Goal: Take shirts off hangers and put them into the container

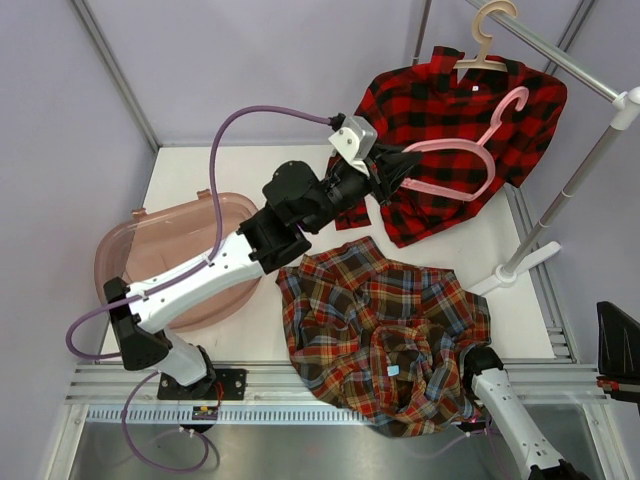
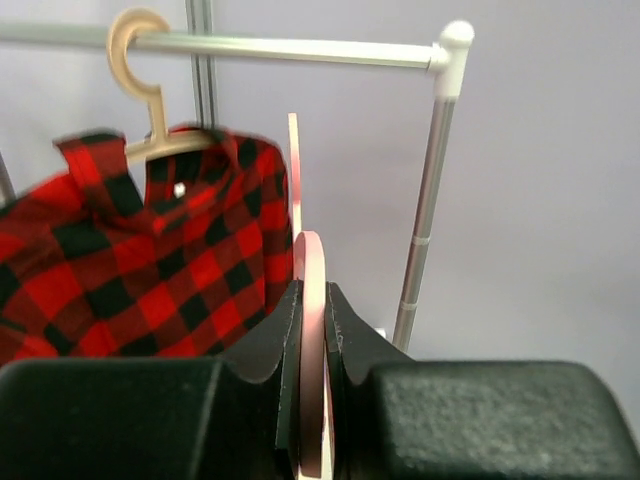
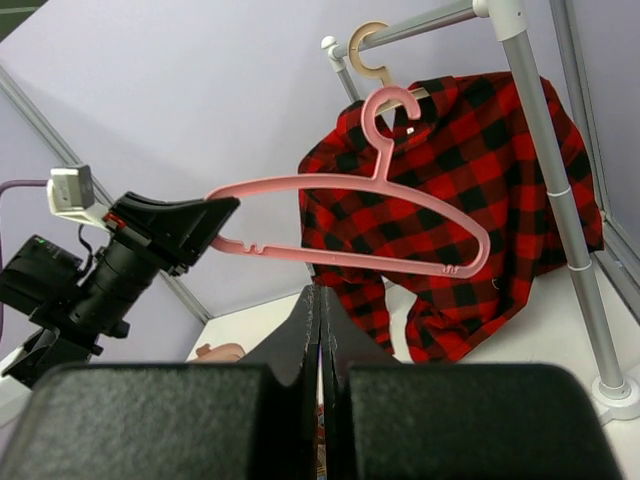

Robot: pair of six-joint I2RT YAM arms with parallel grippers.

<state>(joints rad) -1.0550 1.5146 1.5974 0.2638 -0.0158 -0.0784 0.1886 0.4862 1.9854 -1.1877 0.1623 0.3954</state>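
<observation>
Container (image 1: 125, 255), far left, shows no shirt; left hand (image 1: 400, 172) clenched on the pink hanger (image 2: 311, 275). Multicolour plaid shirt (image 1: 370, 320) overhangs the near bench (image 1: 200, 165) edge, against the right arm, and may slide off. At right, the hanger's hook may snag the hung red-and-black shirt (image 1: 450, 110).

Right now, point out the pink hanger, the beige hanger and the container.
pink hanger (image 3: 300, 182), right wrist view, its upper arm.
beige hanger (image 2: 157, 115), left wrist view, its stem.
container (image 1: 165, 238), top external view, bare inner wall.
</observation>
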